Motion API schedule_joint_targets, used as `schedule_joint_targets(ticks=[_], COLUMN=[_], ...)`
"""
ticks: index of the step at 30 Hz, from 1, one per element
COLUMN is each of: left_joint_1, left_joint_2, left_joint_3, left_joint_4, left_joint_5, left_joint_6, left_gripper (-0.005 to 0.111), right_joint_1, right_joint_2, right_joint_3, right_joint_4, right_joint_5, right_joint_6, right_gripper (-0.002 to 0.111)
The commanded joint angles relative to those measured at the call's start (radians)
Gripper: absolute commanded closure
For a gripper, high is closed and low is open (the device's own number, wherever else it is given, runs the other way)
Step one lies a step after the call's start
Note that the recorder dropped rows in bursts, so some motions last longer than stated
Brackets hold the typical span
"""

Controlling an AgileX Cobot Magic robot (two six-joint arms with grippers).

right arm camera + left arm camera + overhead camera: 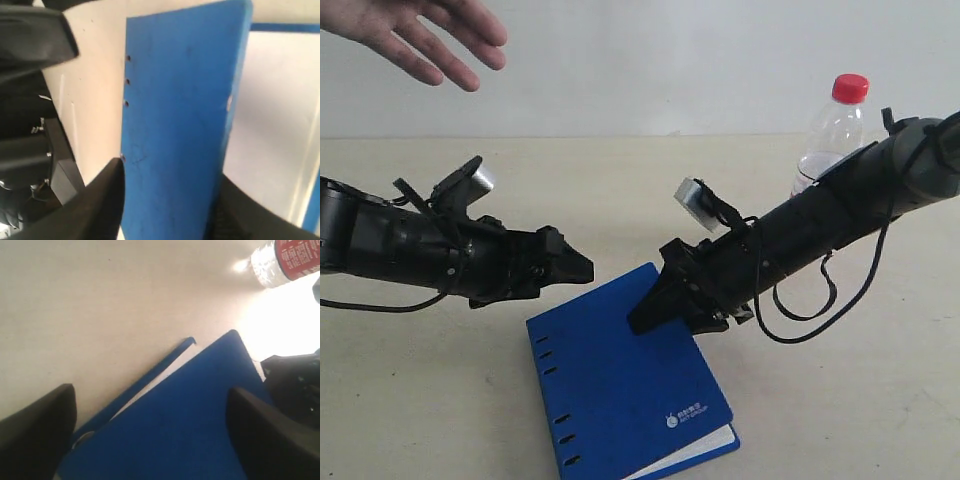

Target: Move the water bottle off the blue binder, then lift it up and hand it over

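Note:
The water bottle (830,140) stands upright on the table at the back right, behind my right arm and off the binder; its red label shows in the left wrist view (292,260). The blue binder (620,400) lies front and centre. My right gripper (638,322) sits over the binder's far corner, fingers spread, with the blue cover (175,100) between them (170,170). White pages (280,115) show beside the cover. My left gripper (582,268) hovers open just off the binder's far left edge, nothing between its fingers (150,390), the binder (190,430) below.
A person's open hand (420,35) reaches in at the top left, well above the table. The beige table (440,400) spreads around the binder. My right gripper's black body (295,385) shows close by in the left wrist view.

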Motion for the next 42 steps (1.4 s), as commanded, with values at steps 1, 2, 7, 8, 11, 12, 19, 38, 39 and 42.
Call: schedule_joint_targets(ticks=[1, 2, 7, 8, 11, 12, 19, 38, 39, 42], left_joint_1=[0.0, 0.0, 0.0, 0.0, 0.0, 0.0, 0.051, 0.08, 0.08, 0.08], left_joint_2=[-0.015, -0.017, -0.035, -0.041, -0.063, -0.071, -0.082, 0.134, 0.136, 0.146], left_joint_3=[0.006, 0.006, 0.006, 0.006, 0.006, 0.006, 0.026, 0.027, 0.022, -0.005], left_joint_4=[0.011, 0.013, 0.021, 0.022, 0.049, 0.06, -0.009, -0.022, -0.022, -0.022], left_joint_5=[-0.028, -0.038, -0.068, -0.07, -0.07, -0.07, -0.045, 0.43, 0.429, 0.435], left_joint_6=[-0.02, -0.02, -0.031, -0.036, -0.036, -0.036, -0.041, 0.231, 0.235, 0.257], left_gripper=[0.031, 0.031, 0.031, 0.031, 0.031, 0.031, 0.031, 0.031, 0.031, 0.031], right_joint_1=[0.001, 0.001, 0.001, 0.001, 0.001, -0.004, -0.123, -0.175, -0.175, -0.175], right_joint_2=[0.0, 0.0, 0.0, 0.0, 0.0, 0.0, -0.024, -0.134, -0.141, -0.159], right_joint_3=[0.003, 0.003, 0.003, 0.003, 0.003, 0.003, 0.003, 0.003, 0.003, 0.003], right_joint_4=[0.017, 0.017, 0.017, 0.017, 0.05, 0.082, 0.203, 0.07, 0.07, 0.068], right_joint_5=[0.057, 0.072, 0.072, 0.07, 0.086, 0.095, 0.095, 0.095, 0.095, 0.095], right_joint_6=[-0.02, -0.02, -0.051, -0.064, -0.125, -0.168, -0.19, -0.129, -0.129, -0.115], right_gripper=[0.079, 0.086, 0.108, 0.108, 0.108, 0.108, 0.108, 0.108, 0.108, 0.108])
